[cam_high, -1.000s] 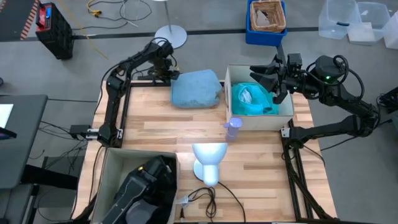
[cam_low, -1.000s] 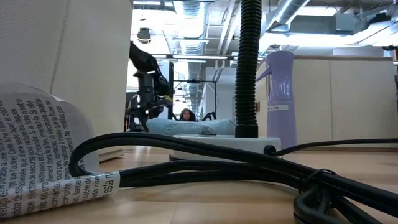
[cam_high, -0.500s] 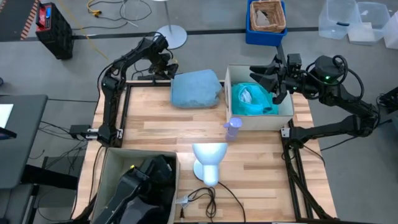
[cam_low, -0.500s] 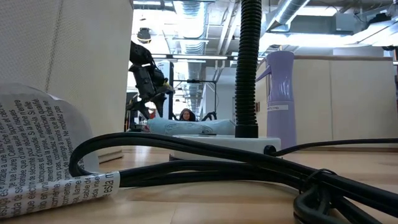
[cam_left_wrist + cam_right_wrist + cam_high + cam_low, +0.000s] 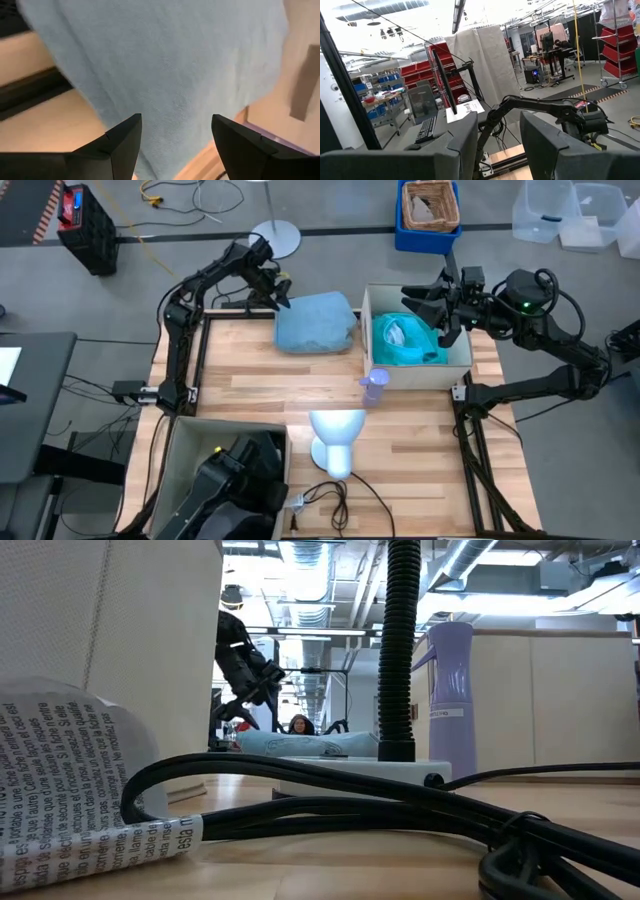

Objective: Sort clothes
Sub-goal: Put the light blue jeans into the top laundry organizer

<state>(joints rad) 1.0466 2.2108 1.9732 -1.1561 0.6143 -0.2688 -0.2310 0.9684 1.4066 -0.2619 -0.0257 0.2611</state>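
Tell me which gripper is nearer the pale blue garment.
Left. The left gripper hangs open at the pale blue garment's far left corner; the right gripper is over the white bin.

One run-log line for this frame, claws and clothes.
left claw: open, above pale blue garment's edge | right claw: open, empty, over bin | teal shirt: in bin

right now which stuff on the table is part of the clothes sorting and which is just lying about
Part of the job:
- pale blue garment, on the table's far side
- teal shirt, in the white box
- black garment, in the near bin

Lying about:
- lilac bottle
- white desk lamp
- black cable
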